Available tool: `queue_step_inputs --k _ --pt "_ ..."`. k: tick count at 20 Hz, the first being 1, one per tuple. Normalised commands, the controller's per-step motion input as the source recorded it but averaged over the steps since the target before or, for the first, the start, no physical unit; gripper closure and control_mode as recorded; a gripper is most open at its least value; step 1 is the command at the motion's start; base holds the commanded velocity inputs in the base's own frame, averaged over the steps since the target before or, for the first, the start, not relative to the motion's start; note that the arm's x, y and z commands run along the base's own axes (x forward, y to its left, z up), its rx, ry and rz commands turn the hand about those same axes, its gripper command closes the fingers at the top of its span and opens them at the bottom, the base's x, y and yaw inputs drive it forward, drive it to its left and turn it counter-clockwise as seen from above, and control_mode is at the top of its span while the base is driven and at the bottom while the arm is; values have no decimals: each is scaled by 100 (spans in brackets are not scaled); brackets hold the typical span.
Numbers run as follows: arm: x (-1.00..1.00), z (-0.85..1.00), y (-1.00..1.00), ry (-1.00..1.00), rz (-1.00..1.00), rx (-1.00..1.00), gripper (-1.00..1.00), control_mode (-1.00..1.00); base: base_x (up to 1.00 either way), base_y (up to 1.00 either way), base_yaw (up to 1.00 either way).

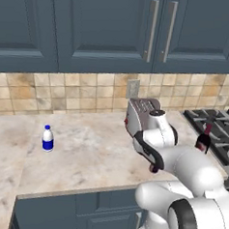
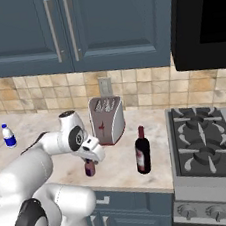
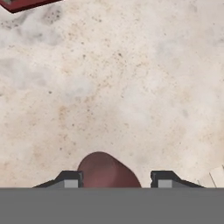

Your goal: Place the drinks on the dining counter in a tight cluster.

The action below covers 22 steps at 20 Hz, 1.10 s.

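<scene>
Fingers: you are seeing the two dark fingers (image 3: 73, 179) standing either side of the tiny maroon bottle (image 3: 107, 171), a gap showing only on the right side, so they are bracketing it and not yet pinching it; the gripper (image 2: 89, 161) is hanging just over that bottle on the tabletop (image 1: 94, 158).
Risk, grip: you are judging from a narrow view; if the fingers are closing off-centre, one pad is likely pushing the small bottle over or sliding it before the other arrives.
Risk, lift: you are working with a short, smooth, round body, so a shallow hold near the cap is probably slipping once it rises.
Risk, neighbours: the wine bottle (image 2: 142, 151) is standing near to the right and the toaster (image 2: 107, 120) just behind; a wide swing of the wrist is threatening both.
Task things: all three drinks are sitting on this marble tabletop, the water bottle (image 1: 48, 138) well apart at the far left.
Surface: beige mottled marble is looking smooth and hard.
Room: a gas stove (image 2: 209, 142) is adjoining at the right, a tan tile backsplash (image 2: 147, 93) is running behind, and blue-grey cabinets (image 2: 88, 22) are hanging above.
</scene>
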Motion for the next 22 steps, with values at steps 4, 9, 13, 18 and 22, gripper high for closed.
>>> queue_step_inputs --k 4,9,13,18,22 --pt "-17 40 0 0 0 0 100 -100 0 0 0" --pt "-31 37 0 1 0 0 100 -100 0 0 0" --pt "-36 28 1 0 0 0 100 -100 0 0 0" --pt "-34 26 2 0 0 0 100 -100 0 0 0" --pt "-34 32 5 1 0 0 100 -100 0 0 0"
